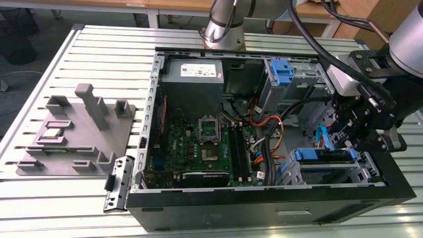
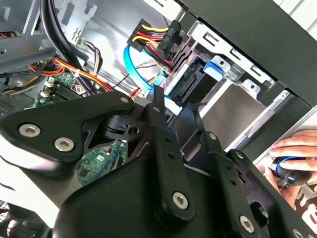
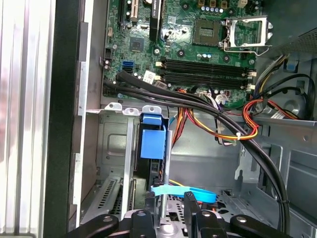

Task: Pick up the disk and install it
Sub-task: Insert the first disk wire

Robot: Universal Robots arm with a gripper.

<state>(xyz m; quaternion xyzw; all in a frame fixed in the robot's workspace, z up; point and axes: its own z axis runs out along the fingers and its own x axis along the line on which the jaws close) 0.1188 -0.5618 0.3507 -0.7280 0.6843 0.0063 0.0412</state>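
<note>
1. One open computer case (image 1: 264,208) lies on its side on a slatted metal table (image 1: 99,49), its black wall nearest the exterior view's lower edge.
2. One robot arm (image 1: 225,22) rises behind the case and reaches over its corner at the exterior view's right, wrist bent down, black cables looping along it.
3. One grey fixture plate (image 1: 73,134) with several upright posts sits on the table at the exterior view's left, well apart from the case.
4. One green motherboard (image 3: 198,44) fills the case floor; its processor socket stands open.
5. One grey power supply box (image 1: 193,72) with a white sticker sits in the far corner of the case.
6. One disk (image 3: 152,148) stands on edge inside the drive cage (image 3: 111,148), blue rail showing, a cable plugged into its end in the second wrist view.
7. One gripper (image 3: 167,201) hangs just above the disk's end; its two fingers (image 3: 190,206) sit close together with a narrow gap, holding nothing.
8. One tall blue latch (image 1: 282,72) stands in the upper bay.
9. One person's hand (image 2: 292,158) rests beside the case.
</note>
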